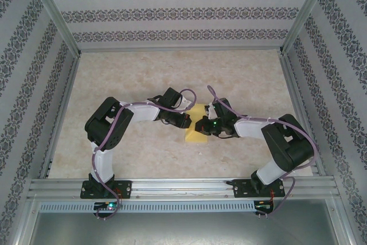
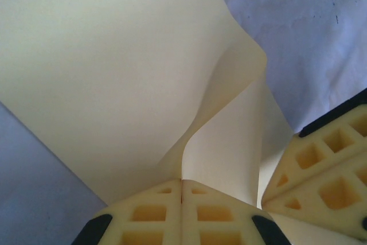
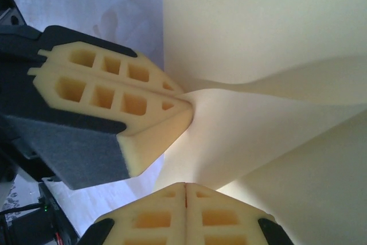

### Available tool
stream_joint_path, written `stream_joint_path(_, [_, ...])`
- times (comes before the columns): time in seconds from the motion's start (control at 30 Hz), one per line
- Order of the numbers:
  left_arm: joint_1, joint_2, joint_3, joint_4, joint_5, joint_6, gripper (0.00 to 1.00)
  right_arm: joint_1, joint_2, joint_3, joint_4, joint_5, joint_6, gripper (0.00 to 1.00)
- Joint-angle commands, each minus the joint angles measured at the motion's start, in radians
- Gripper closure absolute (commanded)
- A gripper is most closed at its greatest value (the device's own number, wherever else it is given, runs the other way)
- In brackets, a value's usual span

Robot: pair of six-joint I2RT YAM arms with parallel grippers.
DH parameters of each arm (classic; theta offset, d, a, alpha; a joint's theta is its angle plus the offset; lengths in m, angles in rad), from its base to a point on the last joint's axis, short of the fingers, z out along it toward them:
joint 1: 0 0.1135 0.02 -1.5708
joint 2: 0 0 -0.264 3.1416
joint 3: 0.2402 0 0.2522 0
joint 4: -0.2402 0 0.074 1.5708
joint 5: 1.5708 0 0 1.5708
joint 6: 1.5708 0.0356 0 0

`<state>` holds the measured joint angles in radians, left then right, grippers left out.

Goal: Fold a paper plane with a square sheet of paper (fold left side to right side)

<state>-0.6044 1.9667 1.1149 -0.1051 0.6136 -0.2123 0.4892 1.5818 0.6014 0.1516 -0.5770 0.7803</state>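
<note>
The square sheet of paper (image 1: 196, 136), plain yellow, lies on the table, partly lifted by both grippers, in the middle of the top view. In the left wrist view the paper (image 2: 114, 73) curves upward in a buckled fold, and my left gripper (image 2: 182, 183) is shut on its edge. The right gripper's fingers (image 2: 321, 170) show at that view's right edge. In the right wrist view the paper (image 3: 264, 32) spreads to the right, with my right gripper (image 3: 184, 185) shut on a corner. The left gripper's fingers (image 3: 114, 93) pinch the sheet just beside it. From above, the left gripper (image 1: 188, 122) and right gripper (image 1: 202, 125) almost touch.
The marbled beige table (image 1: 172, 73) has free room behind and to both sides of the arms. Patterned walls with metal posts (image 1: 54, 12) enclose it. An aluminium rail (image 1: 183, 186) carrying the arm bases runs along the near edge.
</note>
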Motion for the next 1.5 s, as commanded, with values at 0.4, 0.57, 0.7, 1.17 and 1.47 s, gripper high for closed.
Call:
stream_joint_path(0.4, [0.006,0.035,-0.023,-0.024,-0.036,0.019,1.00,0.012,0.047,0.040,0.017,0.026,-0.017,1.00])
stream_joint_path(0.57, [0.006,0.035,-0.021,-0.026,-0.040,0.021,1.00,0.014,0.056,0.041,-0.009,0.043,-0.023,1.00])
stream_joint_path(0.7, [0.006,0.037,-0.023,-0.028,-0.041,0.022,1.00,0.014,0.060,0.041,-0.034,0.055,-0.034,1.00])
stream_joint_path(1.17, [0.006,0.035,-0.022,-0.026,-0.044,0.016,1.00,0.015,0.076,0.023,-0.067,0.086,-0.036,1.00])
stream_joint_path(1.47, [0.011,-0.047,0.003,-0.019,-0.051,-0.019,0.81,0.016,0.075,-0.018,-0.092,0.112,-0.027,1.00])
